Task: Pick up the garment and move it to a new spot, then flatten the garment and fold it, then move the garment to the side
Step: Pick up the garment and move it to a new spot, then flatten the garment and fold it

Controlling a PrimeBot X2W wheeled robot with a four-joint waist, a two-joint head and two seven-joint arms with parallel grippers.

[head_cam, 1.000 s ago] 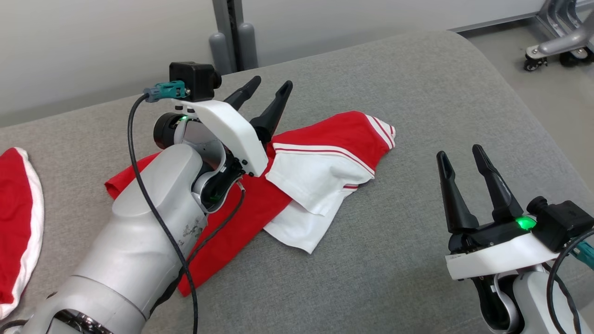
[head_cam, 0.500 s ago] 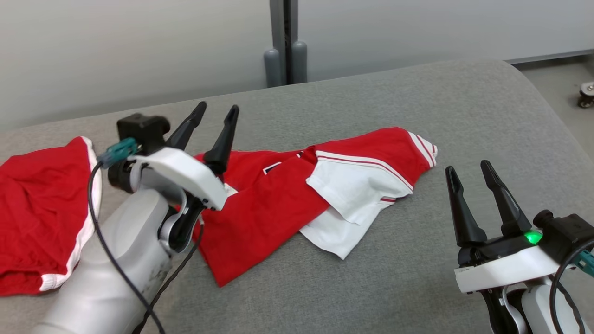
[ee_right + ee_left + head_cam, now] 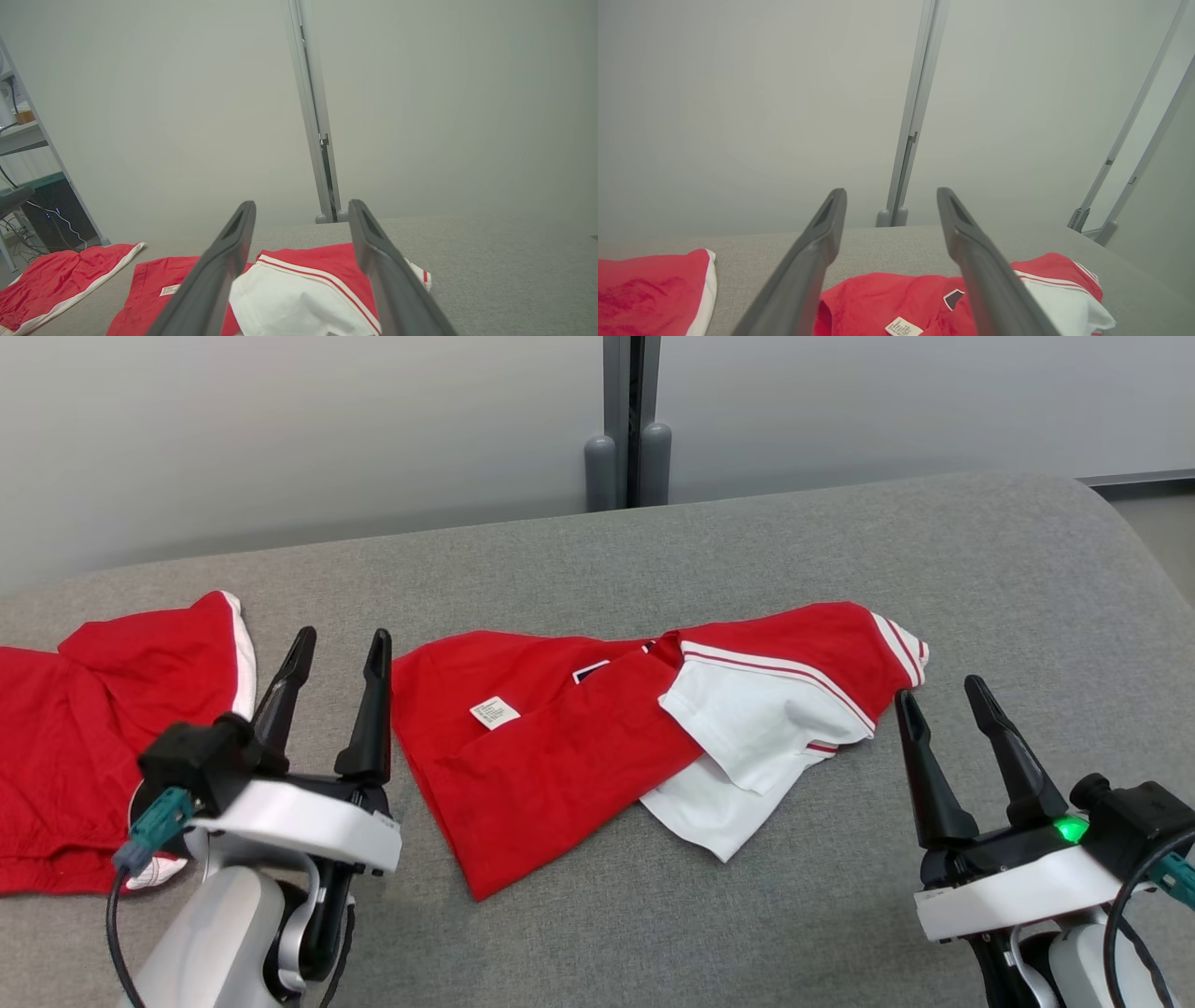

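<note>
The garment point(image 3: 560, 747) is a red shirt with white striped sleeves, lying bunched and partly folded over itself on the grey padded surface point(image 3: 747, 551); a white label faces up. My left gripper point(image 3: 342, 637) stands open just left of its left edge, clear of the cloth. To the right of the striped sleeve, my right gripper point(image 3: 938, 689) is open too, not touching. Along the left wrist view, the garment point(image 3: 878, 298) lies below the open left gripper point(image 3: 891, 191). The right wrist view has the white sleeve of the garment point(image 3: 299, 298) under the open right gripper point(image 3: 302, 203).
A second red cloth with white trim point(image 3: 84, 728) lies at the far left, close to my left gripper. A grey post point(image 3: 627, 420) stands against the wall behind. The surface rounds off at the right edge point(image 3: 1130, 551). A shelf with cables point(image 3: 28, 186) stands far left.
The head camera has turned, shifting the whole picture. My left arm has drawn back from over the garment to its left side, uncovering the cloth. The right gripper has moved a little nearer the striped sleeve.
</note>
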